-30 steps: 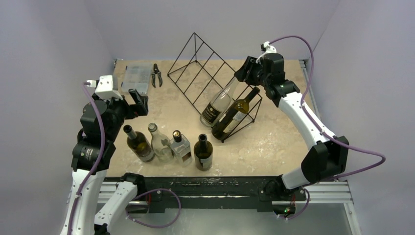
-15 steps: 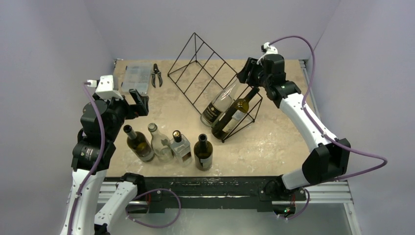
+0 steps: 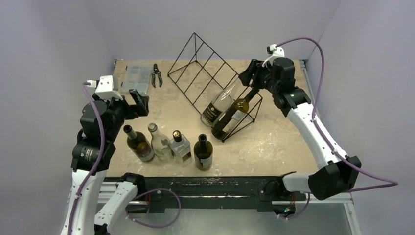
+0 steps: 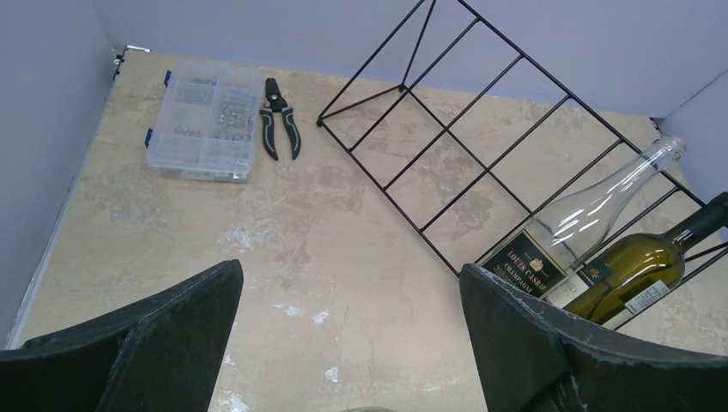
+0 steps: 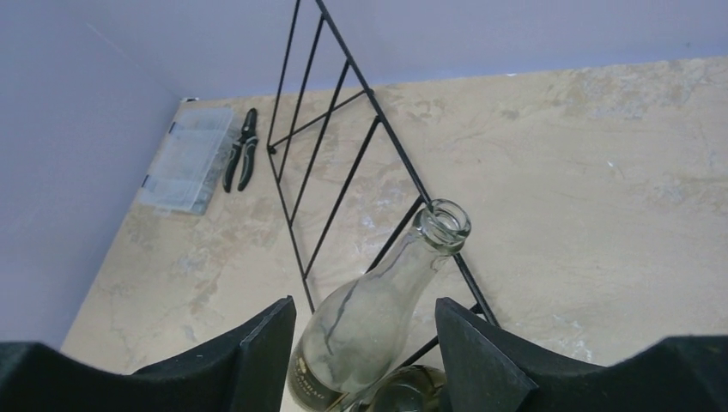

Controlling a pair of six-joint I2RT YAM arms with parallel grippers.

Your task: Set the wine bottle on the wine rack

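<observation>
Right arm has backed off over the last second. The right gripper (image 3: pixel 250 74) came off the neck of the clear glass champagne bottle (image 3: pixel 220 104) and now sits up and right of it, behind the right end of the black thin-wire wine rack (image 3: pixel 211 78). Its elbow has swung out toward the near edge. Left arm hasn't moved.

Progress:
- The clear bottle lies in a rack slot, second from the rack's right end, base low at the front and neck up the slope.
- A green glass wine bottle (image 3: pixel 236 113) lies in the end slot beside it.
- Both look seated, with nothing propping them. I'd call this placement done; only clearing the arm is left.
- Four upright bottles (image 3: pixel 180 146) stand on the beige stone-pattern bench (image 3: pixel 274 142) in front of the rack, toward its left end. Can't tell from the task line whether they're in scope.

Grippers:
- The right gripper is spread wide in its wrist view and holds nothing. The bottle mouth sits out past it, with no contact visible.
- The left gripper (image 4: pixel 352 343) is also spread wide and empty, over the bench well left of the rack.
- A clear plastic organiser box (image 4: pixel 202 129) and black-handled pliers (image 4: pixel 281 129) lie just left of the rack's far corner, untouched.
</observation>
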